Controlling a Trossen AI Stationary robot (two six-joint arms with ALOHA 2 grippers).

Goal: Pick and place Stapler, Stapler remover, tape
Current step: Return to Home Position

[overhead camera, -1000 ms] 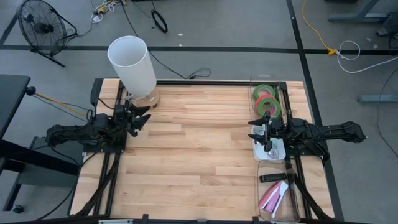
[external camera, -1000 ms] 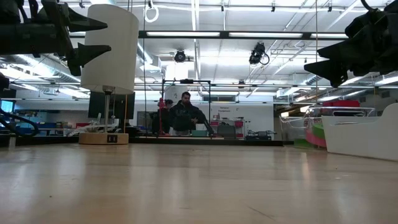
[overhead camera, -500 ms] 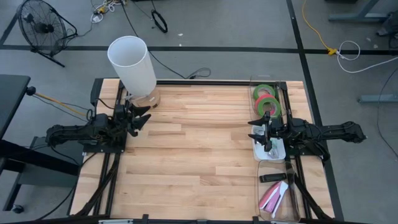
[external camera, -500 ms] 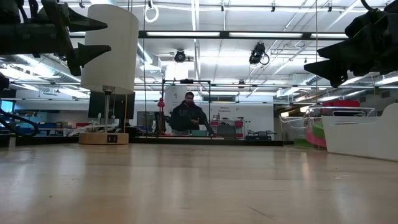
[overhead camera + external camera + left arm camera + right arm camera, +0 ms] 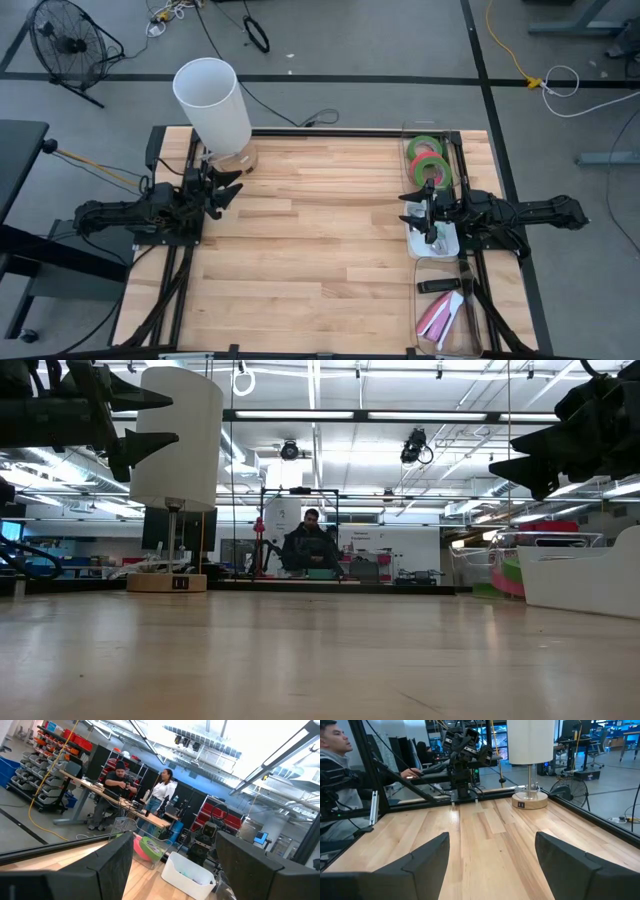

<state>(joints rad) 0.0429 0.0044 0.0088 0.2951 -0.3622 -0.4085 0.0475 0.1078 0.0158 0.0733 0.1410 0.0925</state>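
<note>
Left claw hovers over the left edge of the worktop, just beside the lamp with the white shade. It is spread wide apart with nothing in it, and the left wrist view shows the gap clearly.

Right claw hovers at the right side, over the inner end of the white bin. It is also spread apart and empty.

In the low view both arms sit high above the wood, with the lamp on the left and the white bin on the right.

3 bins stand in a row along the right edge: top clear bin at the far end, white bin in the middle, bottom clear bin at the near end.

All 3 tape rolls are in the top clear bin, overlapping each other:
- green roll farthest back
- red-pink roll in the middle
- 2nd green roll nearest the right arm

The pink stapler lies in the bottom clear bin, near a dark item that I cannot identify. I cannot make out the stapler remover, because the right arm partly covers the inside of the white bin.

In the room behind:
- a seated person shows in the low view
- 2 people are at a desk in the left wrist view
- a person sits close beside the worktop in the right wrist view
</note>
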